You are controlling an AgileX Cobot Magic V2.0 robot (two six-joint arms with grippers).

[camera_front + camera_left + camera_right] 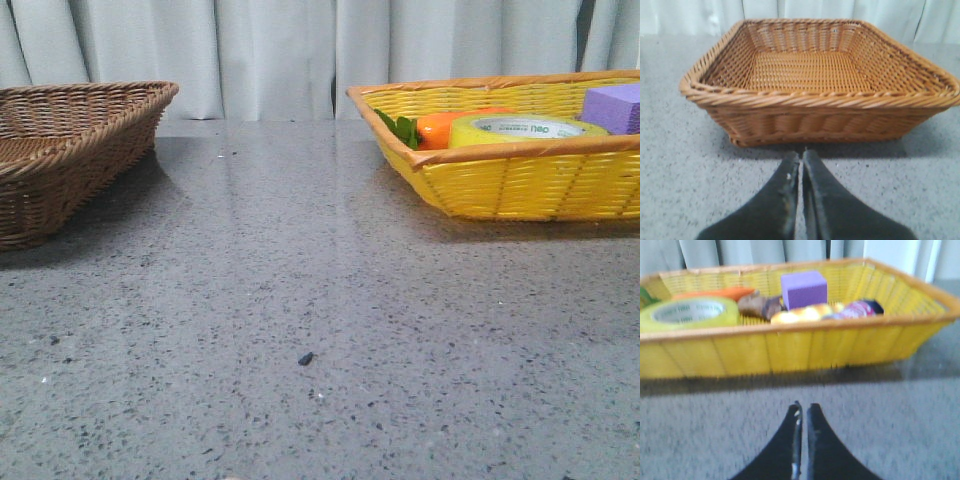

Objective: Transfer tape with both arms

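Note:
The tape (525,130), a wide yellow roll with a white core and green lettering, lies flat in the yellow basket (520,185) at the right back of the table, beside an orange carrot (450,127). In the right wrist view the tape (687,314) sits at one end of that basket (790,347). My right gripper (803,407) is shut and empty over the grey table, short of the basket wall. My left gripper (801,155) is shut and empty, just in front of the brown wicker basket (820,117). Neither arm shows in the front view.
The brown basket (60,150) stands at the left back and holds nothing. The yellow basket also holds a purple block (803,288), a brown lump (757,305) and a yellow and pink packet (825,312). A small dark speck (306,358) lies on the table. Curtains hang behind.

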